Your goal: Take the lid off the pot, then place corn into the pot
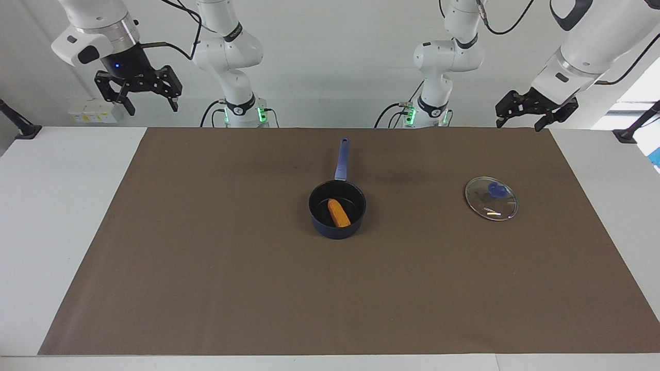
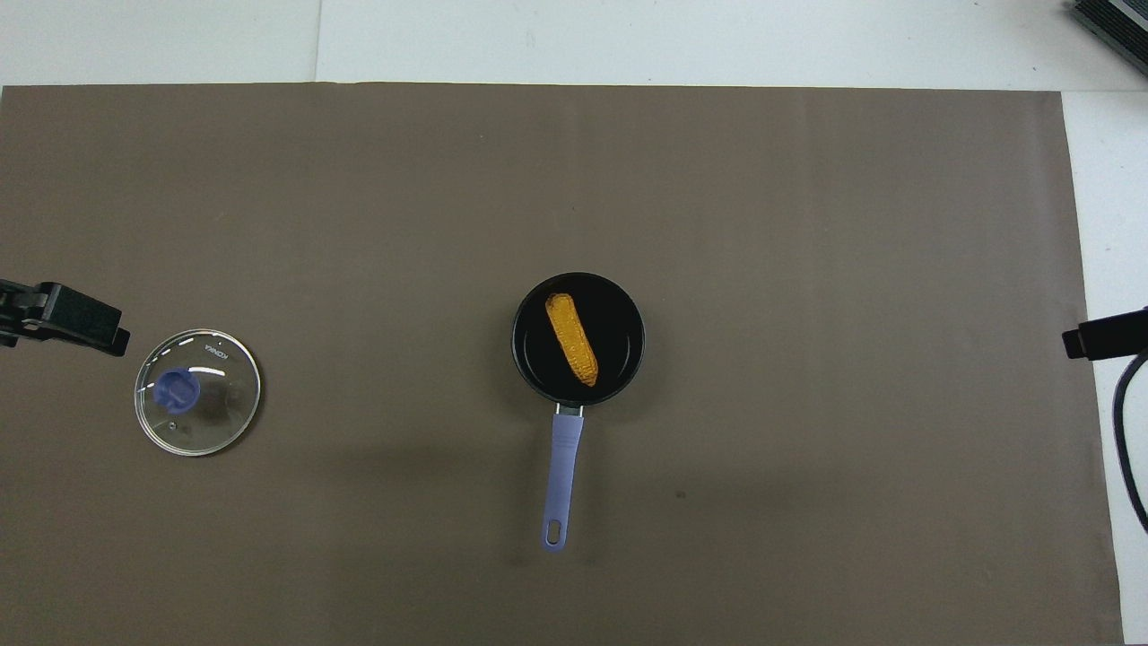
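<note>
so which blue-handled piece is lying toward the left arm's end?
The round clear glass lid with the blue knob; the dark navy saucepan, holding the orange-yellow corn cob, sits mid-table.

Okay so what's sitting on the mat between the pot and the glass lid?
Nothing. Both views show only bare brown mat between the pot, with the corn inside, and the lid lying toward the left arm's end.
</note>
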Controlling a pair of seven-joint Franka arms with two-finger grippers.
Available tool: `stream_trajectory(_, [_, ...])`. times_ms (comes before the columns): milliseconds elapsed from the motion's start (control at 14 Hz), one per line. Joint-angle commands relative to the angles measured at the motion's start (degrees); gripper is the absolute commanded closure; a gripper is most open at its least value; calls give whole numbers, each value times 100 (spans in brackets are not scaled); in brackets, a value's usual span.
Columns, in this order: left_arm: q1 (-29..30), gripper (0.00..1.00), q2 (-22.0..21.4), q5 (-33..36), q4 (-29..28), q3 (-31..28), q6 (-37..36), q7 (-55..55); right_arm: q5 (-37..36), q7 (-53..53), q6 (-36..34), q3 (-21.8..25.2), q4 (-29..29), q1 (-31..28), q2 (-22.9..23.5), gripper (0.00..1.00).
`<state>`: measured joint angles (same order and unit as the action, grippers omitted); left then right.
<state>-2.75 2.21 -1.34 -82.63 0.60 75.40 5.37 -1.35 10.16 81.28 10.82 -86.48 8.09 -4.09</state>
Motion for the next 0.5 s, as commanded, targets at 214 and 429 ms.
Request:
stream_trajectory(214, [-50, 0, 26, 90, 133, -25, -61, 8, 91, -111, -15, -18, -167, -44, -153, 0])
stream_trajectory(429, [-15, 0, 17, 64, 125, -7, -43, 8, 82, -111, -15, -27, -176, -44, -162, 0])
